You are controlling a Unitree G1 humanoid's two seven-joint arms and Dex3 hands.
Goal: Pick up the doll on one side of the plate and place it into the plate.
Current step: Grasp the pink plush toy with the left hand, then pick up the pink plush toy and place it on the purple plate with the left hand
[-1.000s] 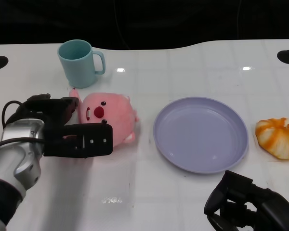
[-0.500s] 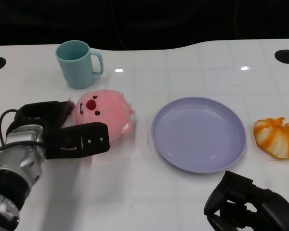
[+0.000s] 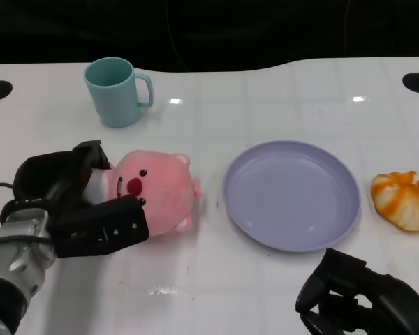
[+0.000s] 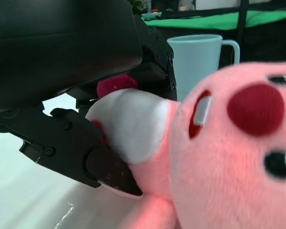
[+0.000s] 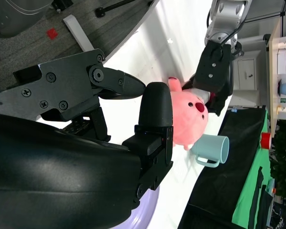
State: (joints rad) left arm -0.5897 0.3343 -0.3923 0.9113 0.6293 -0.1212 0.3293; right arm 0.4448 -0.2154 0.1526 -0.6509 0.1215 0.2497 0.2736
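Note:
A pink plush doll (image 3: pixel 157 192) with a red nose lies on the white table, just left of the lilac plate (image 3: pixel 290 193). My left hand (image 3: pixel 84 202) grips the doll from its left side, fingers wrapped behind and in front of it. The left wrist view shows the doll (image 4: pixel 229 152) close up with black fingers (image 4: pixel 86 148) pressed against its white part. My right hand (image 3: pixel 356 300) hovers at the near right edge, fingers curled with nothing in them. The right wrist view also shows the doll (image 5: pixel 188 117) held by my left hand (image 5: pixel 212 76).
A light blue mug (image 3: pixel 115 91) stands behind the doll at the back left. An orange and white plush (image 3: pixel 403 199) lies right of the plate. Dark round holes (image 3: pixel 417 82) mark the table's far corners.
The doll has turned in my left hand and shifted nearer, its face now pointing more toward my left. My left hand has drawn back and lower. The right hand is unmoved.

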